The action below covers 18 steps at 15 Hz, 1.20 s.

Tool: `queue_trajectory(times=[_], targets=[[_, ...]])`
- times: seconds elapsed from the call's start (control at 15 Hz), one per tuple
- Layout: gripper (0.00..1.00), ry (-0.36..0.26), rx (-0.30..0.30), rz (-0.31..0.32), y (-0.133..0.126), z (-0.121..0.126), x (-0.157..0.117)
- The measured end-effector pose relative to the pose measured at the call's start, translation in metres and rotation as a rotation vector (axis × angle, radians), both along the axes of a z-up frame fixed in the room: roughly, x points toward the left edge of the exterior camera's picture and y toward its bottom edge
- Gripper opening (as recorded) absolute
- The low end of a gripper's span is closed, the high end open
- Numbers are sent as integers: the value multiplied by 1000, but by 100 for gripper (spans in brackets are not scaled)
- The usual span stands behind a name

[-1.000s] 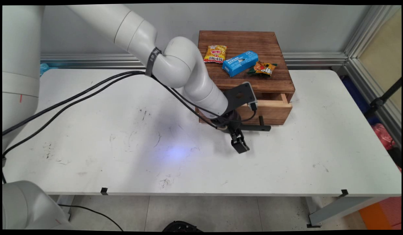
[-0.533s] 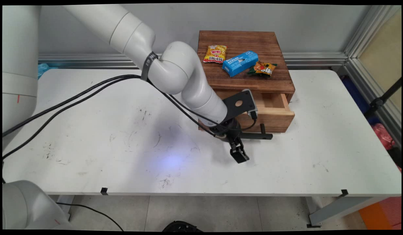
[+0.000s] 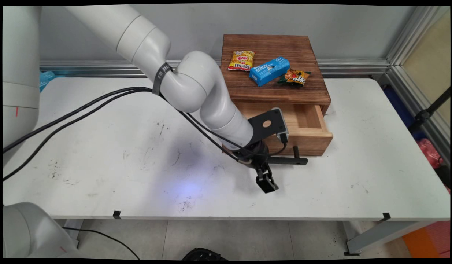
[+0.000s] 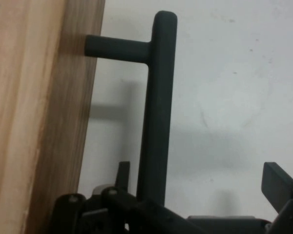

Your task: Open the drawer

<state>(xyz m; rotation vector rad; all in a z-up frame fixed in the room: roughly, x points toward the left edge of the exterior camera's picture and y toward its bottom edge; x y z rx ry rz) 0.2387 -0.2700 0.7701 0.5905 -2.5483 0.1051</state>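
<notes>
A: Where is your claw (image 3: 265, 175)?

B: Low over the counter (image 3: 101, 165), just in front of the box (image 3: 273, 47), at the drawer's handle (image 3: 288, 160); my fingers (image 3: 267, 184) stand apart, not clamped; the bar runs between them, close by the finger nearer the box; whether it touches, I cannot tell.

A: And the drawer (image 3: 306, 128)?

B: Partly out of the box's front; what I see of its inside is bare wood; the part behind my wrist is hidden.

A: Anything on top of the box?

B: Three things, untouched and well apart from me: a yellow packet (image 3: 241, 60) toward its left, a blue pack (image 3: 269, 70) in the middle, an orange packet (image 3: 296, 77) toward its right, touching the blue one; none lies in the drawer.
</notes>
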Motion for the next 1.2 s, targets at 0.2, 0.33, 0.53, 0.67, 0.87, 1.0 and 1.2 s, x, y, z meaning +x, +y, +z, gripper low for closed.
queue_trajectory(times=[0.2, 0.33, 0.53, 0.67, 0.87, 1.0, 1.2], targets=[[100, -4, -1, -13, 10, 2, -2], [100, -10, -4, -23, 16, 3, -2], [100, -20, -10, -43, 27, 5, -3], [100, -26, -15, -55, 33, 5, -4], [100, -29, -20, -75, 43, 7, -6], [100, -29, -21, -87, 49, 7, -8], [100, -28, -24, -102, 56, 8, -10]])
